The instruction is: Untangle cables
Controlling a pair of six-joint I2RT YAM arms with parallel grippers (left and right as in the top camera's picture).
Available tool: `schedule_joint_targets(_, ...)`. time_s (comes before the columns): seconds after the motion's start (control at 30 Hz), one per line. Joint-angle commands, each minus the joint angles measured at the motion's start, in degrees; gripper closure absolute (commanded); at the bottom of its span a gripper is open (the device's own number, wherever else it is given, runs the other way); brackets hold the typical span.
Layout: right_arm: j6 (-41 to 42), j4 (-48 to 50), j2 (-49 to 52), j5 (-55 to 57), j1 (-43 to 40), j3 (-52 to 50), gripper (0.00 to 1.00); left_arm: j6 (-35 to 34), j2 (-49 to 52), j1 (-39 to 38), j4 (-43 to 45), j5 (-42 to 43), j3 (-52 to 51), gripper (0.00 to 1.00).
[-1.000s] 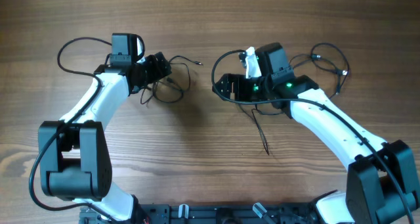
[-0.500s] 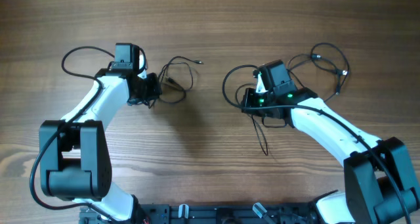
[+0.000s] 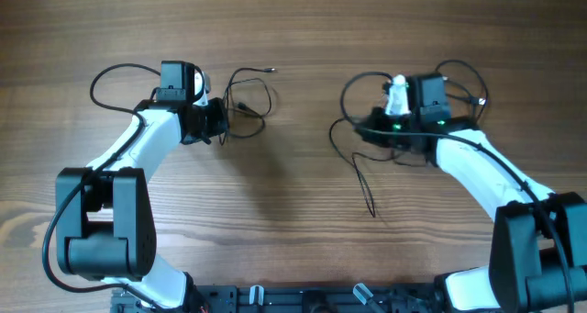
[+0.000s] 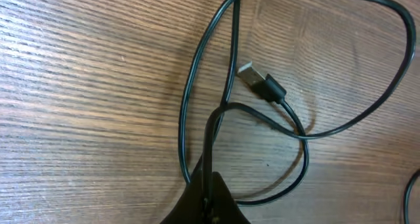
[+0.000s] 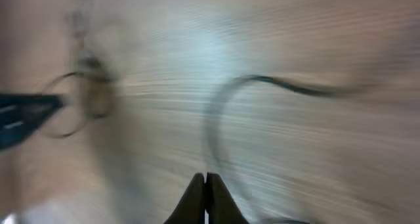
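Thin black cables loop in loose curls beside my left gripper. In the left wrist view that gripper is shut on one strand, with the rest of the cable curving away and a silver-tipped plug lying inside the loop. Another thin cable arcs around my right gripper, and its tail trails toward the front. The right wrist view is blurred: the right gripper has its jaws together, and a faint cable runs down to the tips.
A further thin cable with small plugs curls behind the right arm. The left arm's thicker wire loops at the far left. The wooden table spreads all around, and the arm bases sit at the front edge.
Both grippers have gone from open to shut. The right gripper has swung right, taking the cable loop along. The left bundle shifted slightly, and the left arm drew back a little.
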Motion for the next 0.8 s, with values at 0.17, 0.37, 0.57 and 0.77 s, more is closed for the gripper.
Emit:
schedule_joint_targets(0.17, 8.9, -0.5, 5.5, 3.6, 10.7, 0.1, 0.95, 0.3, -0.6, 0.0, -0.2, 0.9, -0.6, 0.96)
schedule_joint_targets(0.37, 11.0, -4.5, 11.5, 2.2, 5.7, 0.1, 0.96, 0.3, -0.6, 0.0, 0.8, 3.3, -0.6, 0.96)
schedule_joint_targets(0.57, 6.0, -15.0, 11.3, 9.2, -6.6, 0.9, 0.96, -7.4, -4.1, 0.0, 15.5, 26.5, 3.3, 0.96)
schedule_joint_targets(0.77, -3.7, -25.4, 9.0, 0.0, -12.4, 9.5, 0.96, -26.8, -12.3, -3.0, 50.4, 37.4, 6.8, 0.96)
